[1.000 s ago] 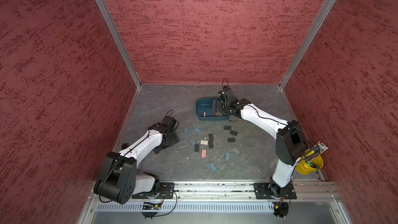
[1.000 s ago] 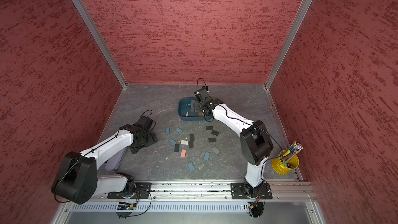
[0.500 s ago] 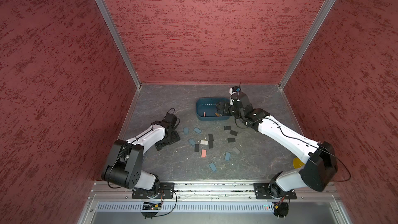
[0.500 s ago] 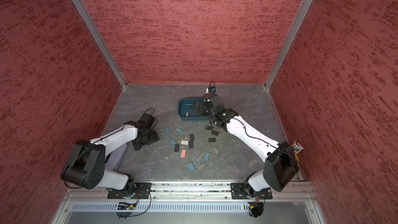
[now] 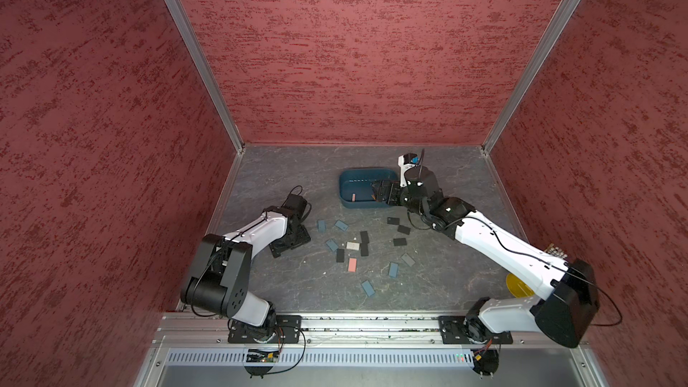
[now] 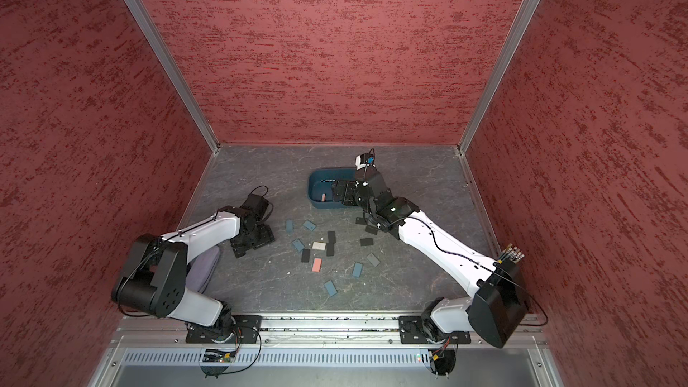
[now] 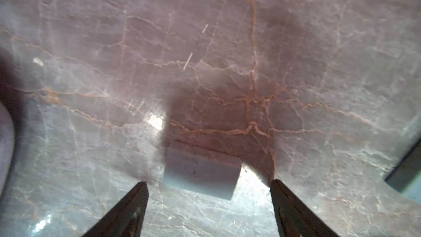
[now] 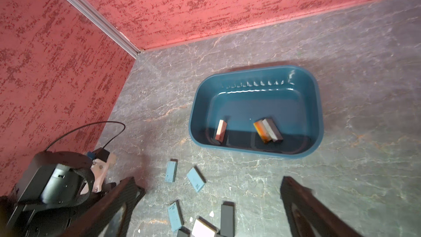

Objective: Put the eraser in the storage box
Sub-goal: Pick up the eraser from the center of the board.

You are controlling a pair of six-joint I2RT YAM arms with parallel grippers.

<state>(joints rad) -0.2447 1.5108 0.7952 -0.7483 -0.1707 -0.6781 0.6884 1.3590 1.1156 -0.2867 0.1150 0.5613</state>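
Left wrist view puts the white eraser (image 7: 201, 172) flat on the bench (image 7: 91, 42), right between the fingers (image 7: 127, 210) of the left gripper (image 7: 208, 184). That gripper stands wide, with bare bench showing on both sides of the block; nothing is gripped yet. Its longer side seems to run across the gap, finger to finger, a little skewed. A squeeze here would likely catch it by its ends, so a squarer line-up may help. This arm is plainly the nearer one to it. Farther out, scattered erasers (image 5: 392, 269) lie loose mid-bench in a top view. Beyond them, toward the far side and to the robot's right of the left gripper, sits the storage box (image 8: 250, 80), with a pink eraser (image 8: 221, 132) and an orange-and-grey pair (image 8: 267, 131) inside. The right gripper (image 8: 209, 178) hangs at the box's right-hand end, spread wide and empty.
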